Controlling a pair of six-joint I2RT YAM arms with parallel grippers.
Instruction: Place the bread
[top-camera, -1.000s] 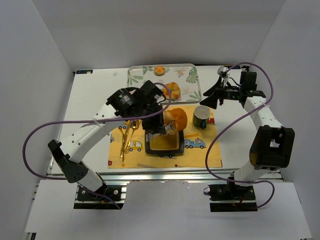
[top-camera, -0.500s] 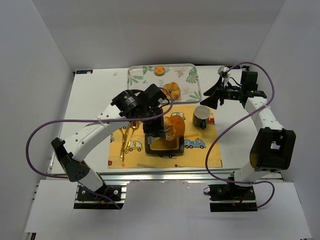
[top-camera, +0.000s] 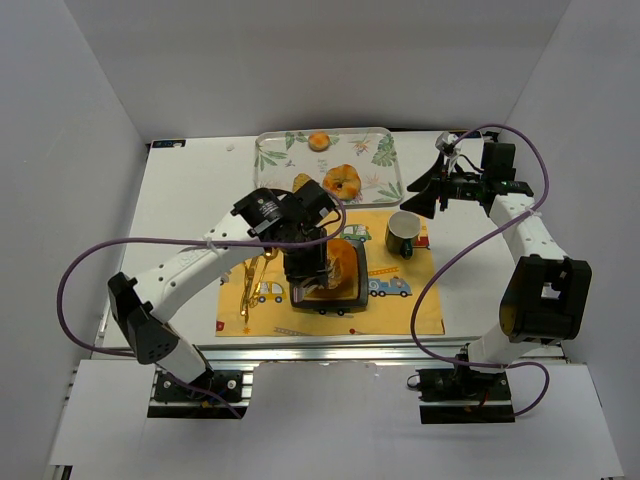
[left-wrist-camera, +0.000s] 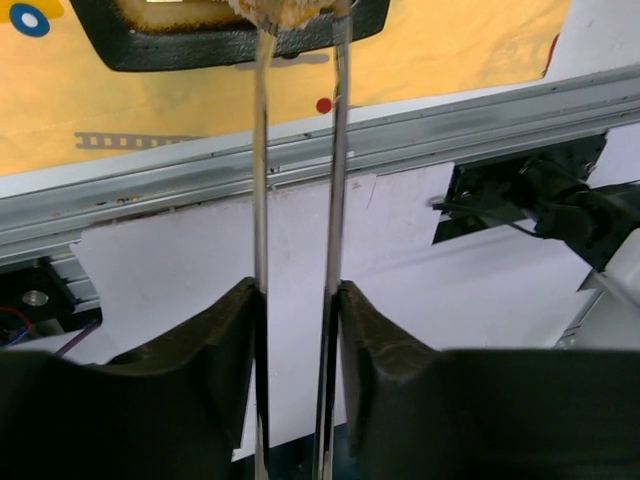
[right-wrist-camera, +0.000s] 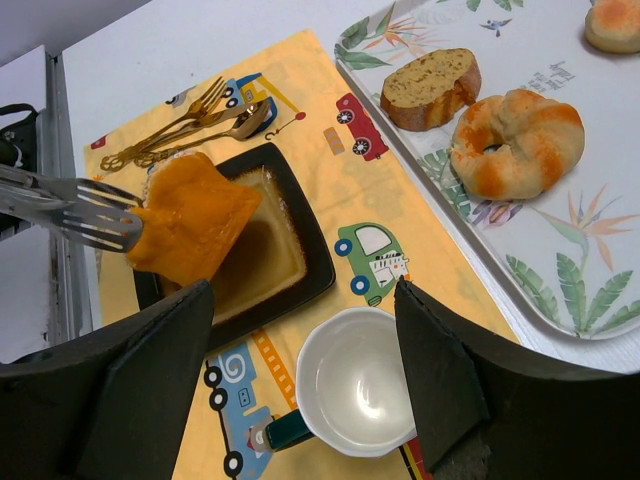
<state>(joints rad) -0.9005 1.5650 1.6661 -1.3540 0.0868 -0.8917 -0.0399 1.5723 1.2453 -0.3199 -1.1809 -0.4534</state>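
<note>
Left gripper (left-wrist-camera: 297, 300) clamps tongs (left-wrist-camera: 262, 180) pinching the bread (right-wrist-camera: 190, 225) over black dish (right-wrist-camera: 318, 262) (right gripper (right-wrist-camera: 300, 295) spread)

Top external camera fixed above and behind the arm bases, facing down, far enough off to take in the whole table (top-camera: 180, 200); left wrist camera seated just behind the left gripper (left-wrist-camera: 298, 290), sighting closely along the tongs (left-wrist-camera: 336, 200) toward the table's near rail; right wrist camera behind the right gripper (right-wrist-camera: 300, 290), looking obliquely down from mid-range. All three views share the black dish (top-camera: 358, 285) and yellow placemat (top-camera: 400, 310); top and right wrist views also share the mug (top-camera: 404, 235) and tray (top-camera: 280, 155).
</note>
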